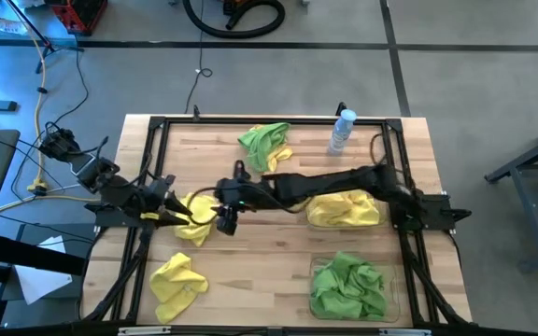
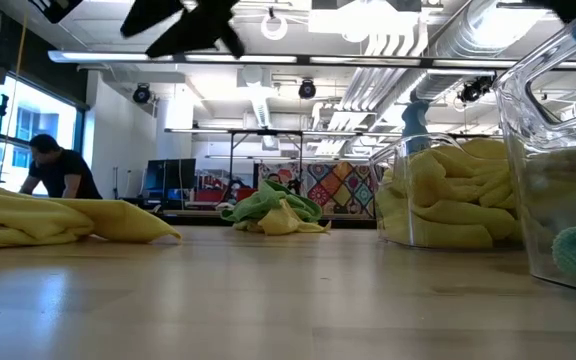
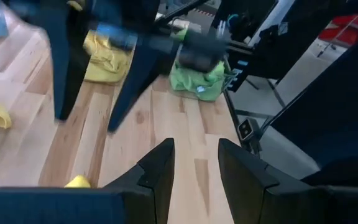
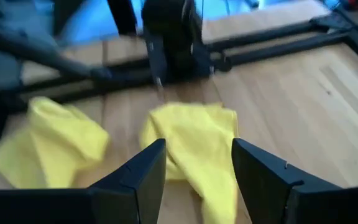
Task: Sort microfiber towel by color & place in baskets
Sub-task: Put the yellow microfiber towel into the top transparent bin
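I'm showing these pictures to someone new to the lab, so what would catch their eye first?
Probably the bright cloths against the pale wood: a basket of green towels at the table's near right, and a basket of yellow towels just behind it. Next, the right arm stretched across the middle, its open right gripper over a loose yellow towel beside the left gripper. A mixed green-and-yellow heap lies at the far edge.

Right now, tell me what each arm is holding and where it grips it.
Nothing is held. The right gripper hangs with jaws open over a yellow towel at mid-table; the left gripper is open too, with bare table between its jaws.
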